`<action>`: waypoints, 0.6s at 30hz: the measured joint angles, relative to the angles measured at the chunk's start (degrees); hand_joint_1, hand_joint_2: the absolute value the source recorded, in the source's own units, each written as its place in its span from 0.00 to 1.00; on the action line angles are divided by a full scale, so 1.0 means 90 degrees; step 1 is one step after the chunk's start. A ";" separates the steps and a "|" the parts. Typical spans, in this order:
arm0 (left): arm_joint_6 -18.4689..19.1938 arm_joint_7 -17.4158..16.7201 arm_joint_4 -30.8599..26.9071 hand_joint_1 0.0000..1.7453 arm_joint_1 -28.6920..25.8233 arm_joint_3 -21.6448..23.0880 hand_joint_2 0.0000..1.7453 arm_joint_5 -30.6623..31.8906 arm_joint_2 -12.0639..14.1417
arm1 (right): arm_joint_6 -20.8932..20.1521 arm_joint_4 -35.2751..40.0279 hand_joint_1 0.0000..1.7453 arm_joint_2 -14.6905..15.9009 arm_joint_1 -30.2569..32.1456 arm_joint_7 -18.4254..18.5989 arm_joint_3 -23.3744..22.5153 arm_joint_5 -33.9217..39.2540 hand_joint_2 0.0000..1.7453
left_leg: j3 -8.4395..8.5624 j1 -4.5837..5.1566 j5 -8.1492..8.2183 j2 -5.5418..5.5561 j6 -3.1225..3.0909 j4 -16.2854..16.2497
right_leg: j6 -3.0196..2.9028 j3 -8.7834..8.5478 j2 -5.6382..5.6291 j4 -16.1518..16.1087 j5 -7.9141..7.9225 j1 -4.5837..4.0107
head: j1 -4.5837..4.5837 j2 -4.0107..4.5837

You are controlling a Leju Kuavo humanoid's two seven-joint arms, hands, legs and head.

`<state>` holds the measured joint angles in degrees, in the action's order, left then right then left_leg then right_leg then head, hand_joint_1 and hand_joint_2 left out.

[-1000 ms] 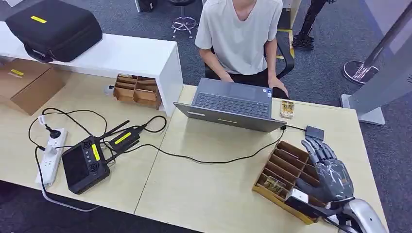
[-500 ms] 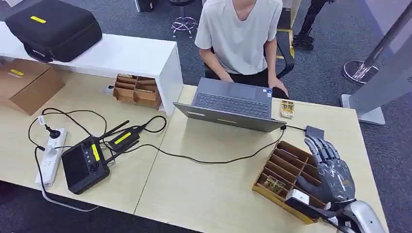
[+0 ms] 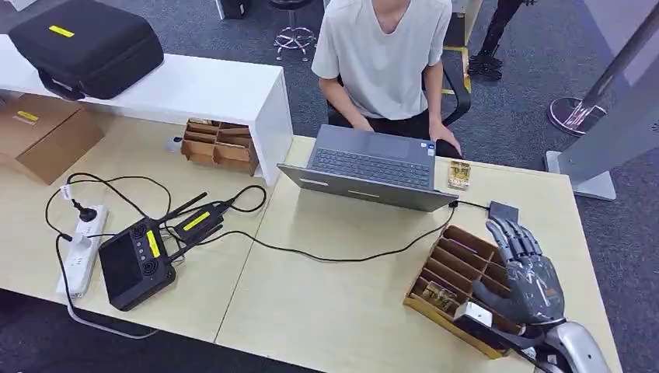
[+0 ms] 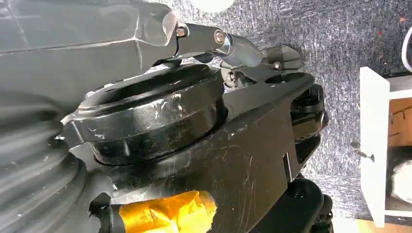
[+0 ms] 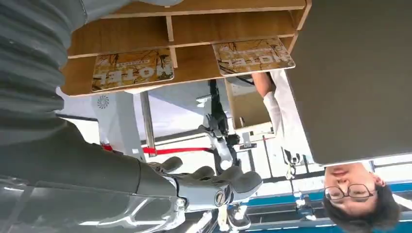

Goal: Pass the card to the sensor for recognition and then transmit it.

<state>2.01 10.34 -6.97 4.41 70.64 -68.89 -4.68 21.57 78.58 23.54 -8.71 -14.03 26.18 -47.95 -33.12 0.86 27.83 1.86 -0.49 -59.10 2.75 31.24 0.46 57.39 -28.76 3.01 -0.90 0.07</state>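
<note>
My right hand (image 3: 522,273) hovers over the right side of a wooden slotted card holder (image 3: 447,268) at the table's near right, fingers stretched out and apart, holding nothing. Patterned cards (image 3: 440,294) stand in a front slot of the holder. The right wrist view shows two cards printed HOTEL, one (image 5: 132,71) beside the other (image 5: 252,55), lying in the holder's slots, with my fingers (image 5: 214,185) apart from them. A small black sensor (image 3: 503,211) sits on the table beyond the holder, wired to the laptop (image 3: 371,166). My left hand's ribbed cover (image 4: 29,170) is visible; its fingers are visible too.
A person sits at the laptop across the table. Another patterned card (image 3: 459,174) lies beside the laptop. A black cable (image 3: 334,256) crosses the table. A controller (image 3: 136,264), power strip (image 3: 81,249) and second wooden holder (image 3: 220,144) lie to the left.
My right hand has drifted slightly over the card holder, fingers still outstretched. Nothing was taken hold of, and the cards and sensor have not moved.
</note>
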 joint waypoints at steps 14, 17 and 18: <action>0.0000 -0.0022 0.0000 0.00 0.0004 0.0000 1.00 0.0007 -0.0010 | -0.0012 -0.0051 0.00 -0.0080 -0.0010 0.0000 0.0000 -0.0039 1.00 | 0.0000 0.0000 0.0000 0.0001 0.0000 0.0000 | 0.0000 -0.0001 0.0000 0.0000 0.0000 0.0000 | 0.0000 0.0000; 0.0000 -0.0041 0.0000 0.00 0.0009 0.0000 1.00 0.0031 -0.0010 | 0.0007 -0.0167 0.00 -0.0114 -0.0093 0.0082 0.0000 -0.0077 1.00 | 0.0000 0.0000 0.0000 0.0000 0.0000 0.0000 | 0.0000 -0.0001 0.0000 0.0000 0.0000 0.0000 | 0.0000 0.0000; 0.0000 -0.0053 0.0000 0.00 0.0014 0.0000 1.00 0.0046 -0.0010 | 0.0041 -0.0248 0.00 -0.0129 -0.0145 0.0102 0.0000 -0.0097 1.00 | 0.0000 0.0000 0.0000 0.0000 0.0000 0.0000 | 0.0000 -0.0001 0.0000 0.0000 0.0000 0.0000 | -0.0002 0.0000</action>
<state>2.01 9.86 -6.97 4.53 70.64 -68.48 -4.76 21.95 76.34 22.38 -10.01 -13.11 26.18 -48.83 -33.12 0.87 27.83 1.86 -0.49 -59.10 2.75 31.23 0.45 57.39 -28.76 3.01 -0.92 0.07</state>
